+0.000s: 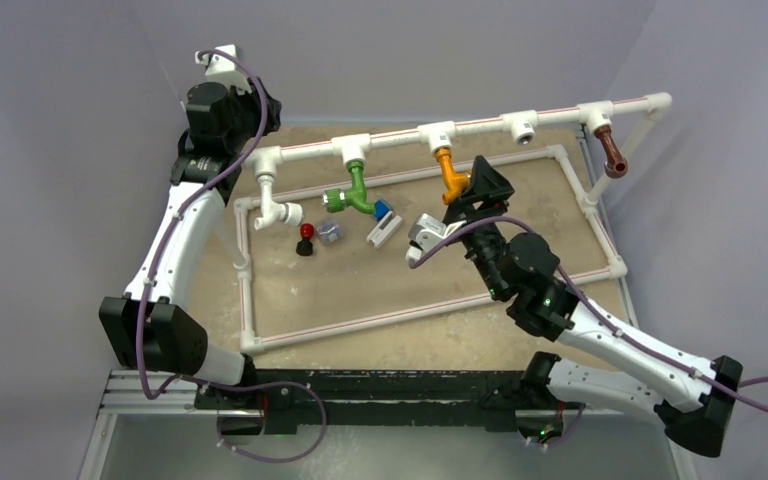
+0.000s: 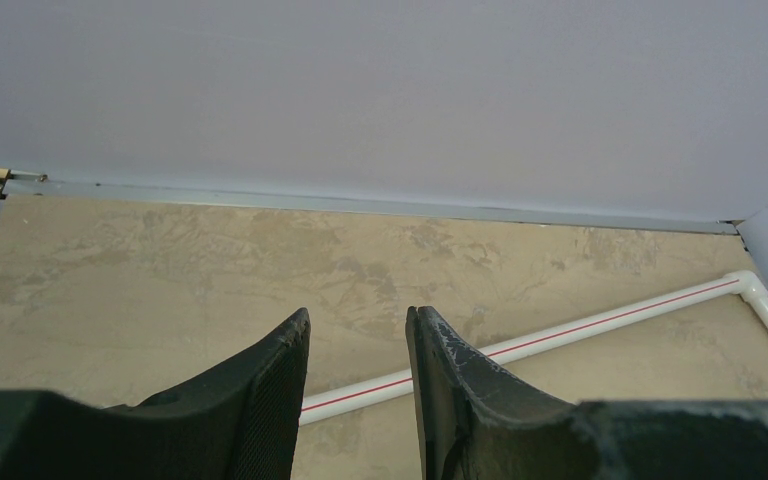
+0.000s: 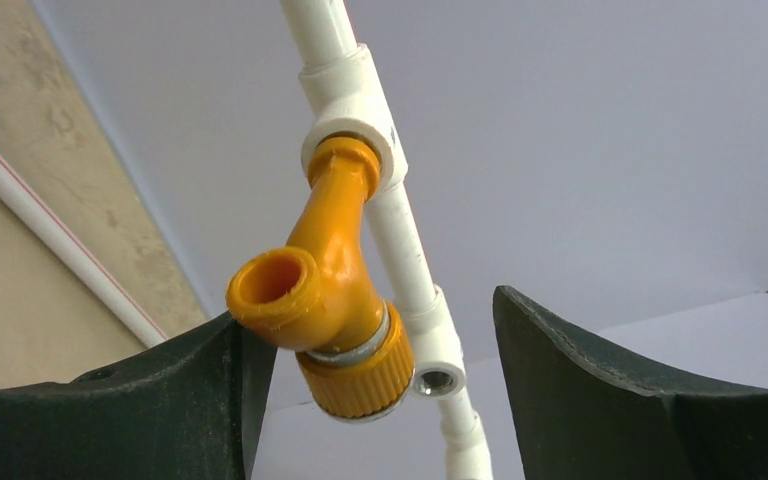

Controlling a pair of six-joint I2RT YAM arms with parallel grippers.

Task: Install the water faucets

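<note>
The orange faucet hangs from a tee socket on the white back pipe. In the right wrist view the orange faucet sits screwed into its tee, between my right gripper's open jaws and close against the left finger. From above, the right gripper is just right of it. The green faucet hangs from the tee further left, and the brown faucet from the far right tee. My left gripper is open and empty over the back left of the table.
An empty tee socket lies between the orange and brown faucets. A red-and-black knob, a small grey part and a blue-and-white piece lie inside the white pipe frame.
</note>
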